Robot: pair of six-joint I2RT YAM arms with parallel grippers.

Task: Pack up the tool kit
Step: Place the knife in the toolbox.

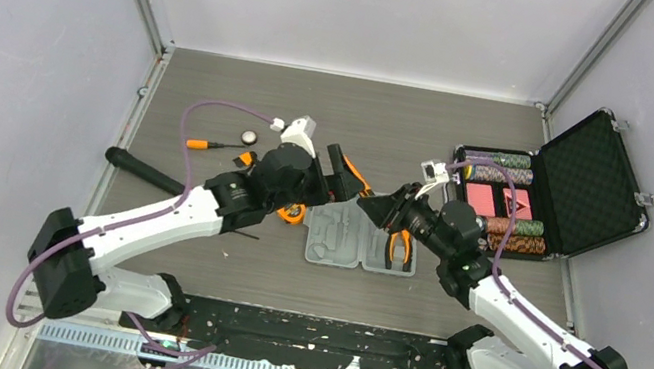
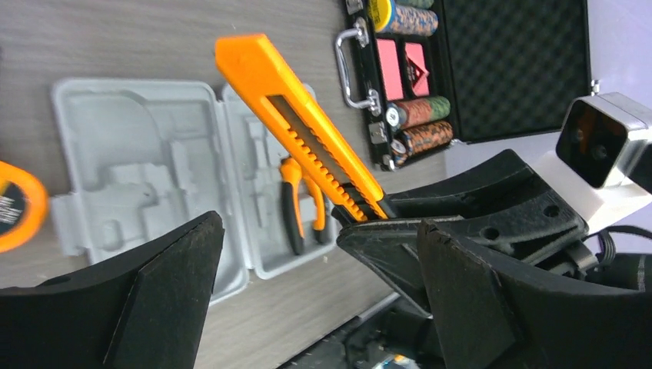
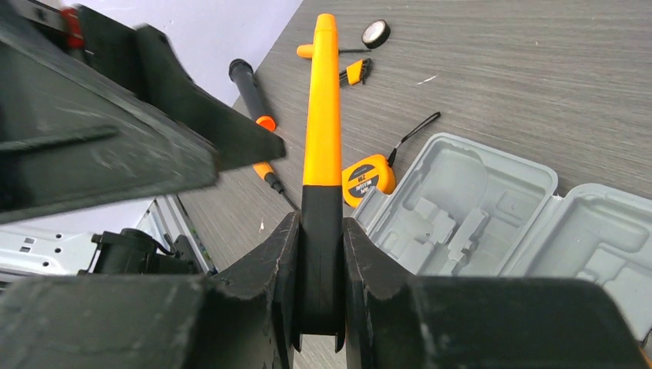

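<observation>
Clearly the right gripper (image 3: 321,231) is the one carrying the utility knife (image 3: 323,100). Its fingers pinch the black butt end, and the orange body runs straight up the middle of the right wrist frame, away from them. The left gripper (image 2: 307,269) is spread wide, with one finger at lower left and one at lower right of its wrist frame. The knife slants between them toward upper left, and neither finger appears to touch it. The grey case (image 2: 138,161) lies open on the table beneath, with pliers (image 2: 296,200) seated in its right half. In the right wrist frame the case sits at lower right, off the knife's axis. What comes next for the knife, and which long recess it might be meant for, cannot be told.
</observation>
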